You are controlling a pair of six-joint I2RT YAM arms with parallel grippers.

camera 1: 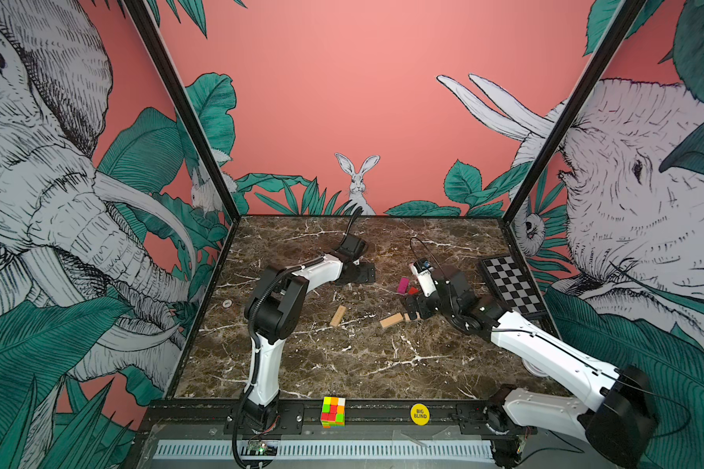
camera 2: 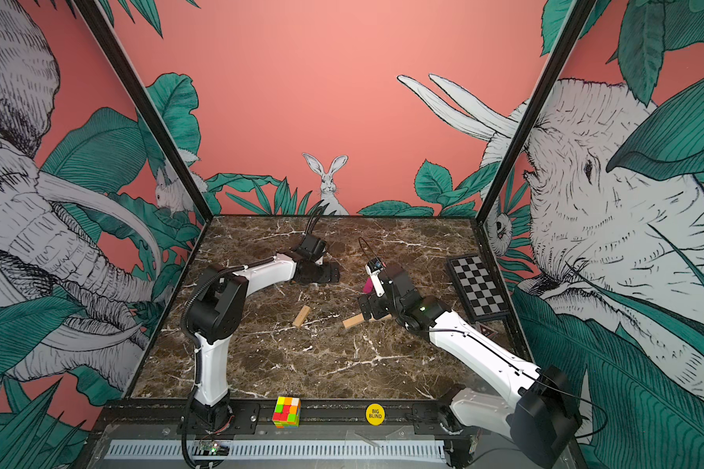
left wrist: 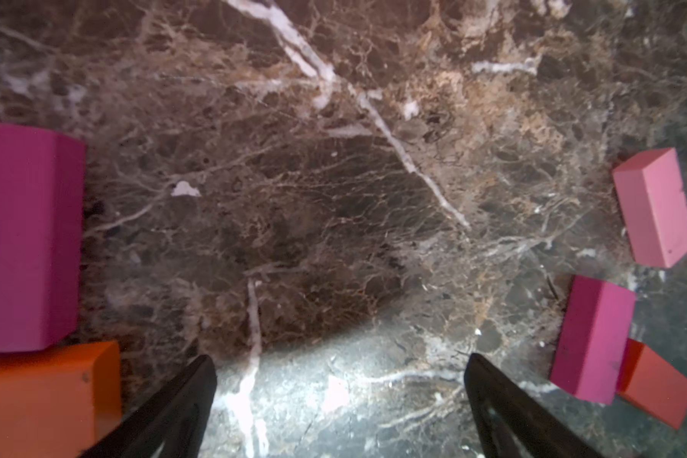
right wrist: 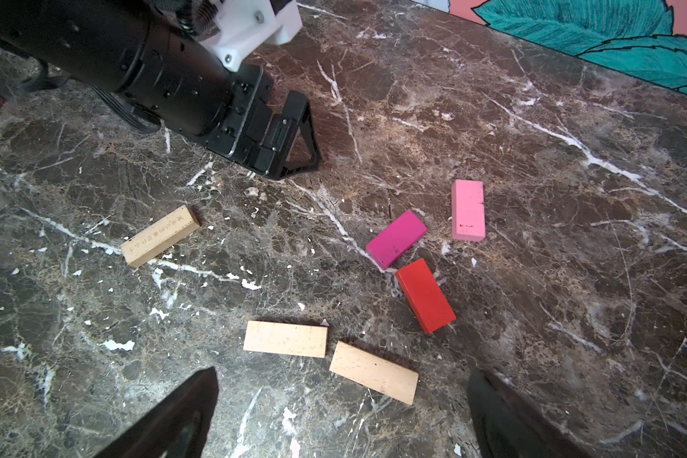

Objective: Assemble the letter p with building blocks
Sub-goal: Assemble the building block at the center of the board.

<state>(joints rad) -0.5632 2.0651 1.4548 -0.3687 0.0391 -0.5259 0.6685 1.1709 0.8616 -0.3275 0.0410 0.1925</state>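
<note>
The left end effector (left wrist: 340,363) and the right end effector (right wrist: 342,374) both stand with jaws apart, holding nothing. The building blocks (right wrist: 285,339) lie scattered flat on the worktop (right wrist: 572,317). They look like light, rigid wood, each probably best pinched across its narrow sides at mid-length.

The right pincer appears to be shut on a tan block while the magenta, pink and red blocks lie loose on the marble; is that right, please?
Not quite: the right wrist view shows the right pincer open and empty, the nearest tan block lying flat on the marble ahead of its fingers. The magenta block, pink block and red block do lie loose there.
</note>
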